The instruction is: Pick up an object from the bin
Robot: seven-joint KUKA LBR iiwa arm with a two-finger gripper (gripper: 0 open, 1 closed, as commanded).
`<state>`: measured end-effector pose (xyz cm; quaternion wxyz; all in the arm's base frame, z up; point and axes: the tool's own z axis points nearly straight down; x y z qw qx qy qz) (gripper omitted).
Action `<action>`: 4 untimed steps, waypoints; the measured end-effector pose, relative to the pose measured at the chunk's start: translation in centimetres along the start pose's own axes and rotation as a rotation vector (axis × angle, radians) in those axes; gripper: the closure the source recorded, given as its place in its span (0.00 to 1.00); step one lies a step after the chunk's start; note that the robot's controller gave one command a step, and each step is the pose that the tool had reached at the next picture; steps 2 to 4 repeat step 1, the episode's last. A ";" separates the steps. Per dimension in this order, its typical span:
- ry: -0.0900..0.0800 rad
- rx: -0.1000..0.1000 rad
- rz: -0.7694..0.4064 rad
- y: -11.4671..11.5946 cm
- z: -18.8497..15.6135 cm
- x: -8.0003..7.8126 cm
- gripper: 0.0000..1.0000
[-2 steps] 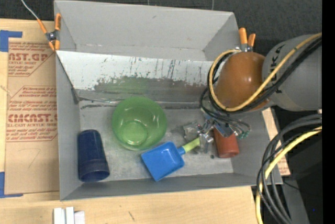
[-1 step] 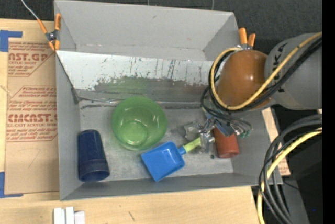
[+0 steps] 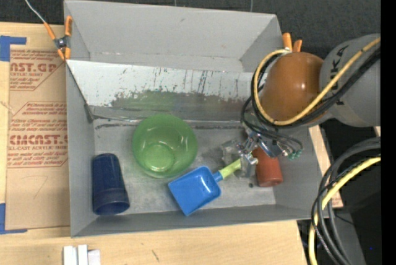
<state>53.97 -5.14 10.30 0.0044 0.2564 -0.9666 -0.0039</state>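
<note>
Hovering claw (image 3: 246,158) at tip of blue scoop (image 3: 193,190) handle, red cylinder (image 3: 268,171) just beside, cannot tell its grip

Bowl (image 3: 164,146), scoop (image 3: 193,190) and cup (image 3: 109,184) crowd the front; rear floor (image 3: 111,134) lies free.

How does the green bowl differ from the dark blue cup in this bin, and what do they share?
The green bowl is wide and shallow; the dark blue cup is narrow and deep. The bowl sits upright, mouth up; the cup lies on its side. The bowl is mid-bin; the cup is by the view's left wall. Both are round open containers on the bin floor.
</note>
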 end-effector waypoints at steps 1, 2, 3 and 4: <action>-0.007 0.005 0.001 -0.1 -1.9 -0.2 1.00; -0.007 0.005 0.001 -0.1 -1.9 -0.2 1.00; -0.007 0.005 0.001 -0.1 -1.9 -0.2 1.00; -0.007 0.005 0.001 -0.1 -1.9 -0.2 1.00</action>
